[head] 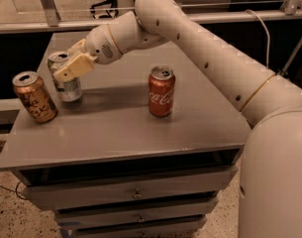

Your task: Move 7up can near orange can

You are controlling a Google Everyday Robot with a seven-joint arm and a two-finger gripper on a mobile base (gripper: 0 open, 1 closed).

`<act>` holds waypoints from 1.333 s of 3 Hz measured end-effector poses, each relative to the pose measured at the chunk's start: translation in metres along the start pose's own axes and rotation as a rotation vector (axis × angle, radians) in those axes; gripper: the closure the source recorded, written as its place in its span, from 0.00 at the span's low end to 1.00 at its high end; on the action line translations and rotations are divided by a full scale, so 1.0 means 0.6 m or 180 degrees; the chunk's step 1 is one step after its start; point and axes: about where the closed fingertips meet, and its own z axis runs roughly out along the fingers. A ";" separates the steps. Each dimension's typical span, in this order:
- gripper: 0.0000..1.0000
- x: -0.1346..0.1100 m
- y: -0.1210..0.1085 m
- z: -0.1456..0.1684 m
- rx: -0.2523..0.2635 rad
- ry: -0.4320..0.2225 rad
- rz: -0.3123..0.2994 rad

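Observation:
The 7up can [67, 86], pale silver with green markings, stands upright at the left of the grey table [116, 128]. My gripper [69, 65] is opening around its upper part, one cream finger [74, 66] across the front. The orange can [34, 97], golden with dark lettering, stands a little to the left of the 7up can, near the table's left edge. A small gap separates the two cans.
A red Coca-Cola can [162, 91] stands upright in the middle of the table. My arm reaches in from the upper right over the table's back. Drawers [135, 195] run below the front edge. A railing lies behind.

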 end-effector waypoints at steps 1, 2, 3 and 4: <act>0.36 0.000 0.009 0.009 -0.0024 -0.0002 -0.0079; 0.12 0.002 0.011 0.010 0.0012 0.0009 -0.0121; 0.00 0.005 0.008 0.003 0.0082 0.0007 -0.0119; 0.00 0.007 0.001 -0.009 0.0170 0.0008 -0.0124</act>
